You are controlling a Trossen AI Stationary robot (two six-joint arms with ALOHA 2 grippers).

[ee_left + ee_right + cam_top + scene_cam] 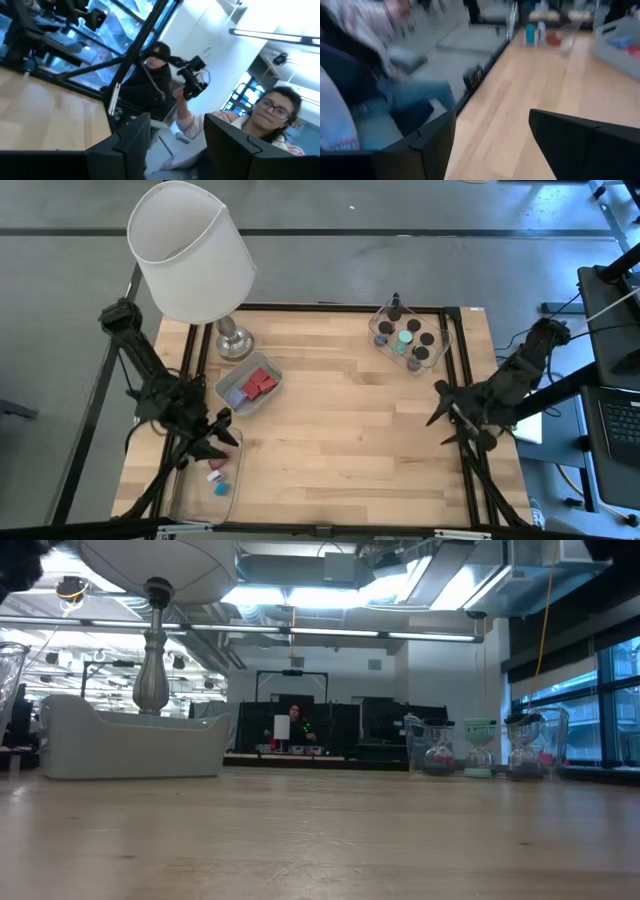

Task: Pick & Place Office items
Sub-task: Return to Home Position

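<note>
Bright, even overhead light.
Ceiling light strips [330, 595] glare behind and above the lamp [152, 650]; the table [350, 450] beside the lamp is evenly lit; windows [615, 690] far right of the lamp show pale daylight.

Left arm [140, 360]: runs from its far-side base toward the near side, links folded close together, wrist turned inward toward the centre line. Left gripper [225, 432] sits low at the left side, its two fingers [131, 145] parted with a clear gap between them and nothing held (wrist view confirms the gap). Right arm [520, 365]: roughly mirrored pose, running from its far-side base down and inward, wrist pointing toward the centre. Right gripper [440, 427] sits at the right side, well apart from the left one; its fingers [436, 142] are spread wide and hold nothing. Both grippers point inward and toward the near side.
</note>
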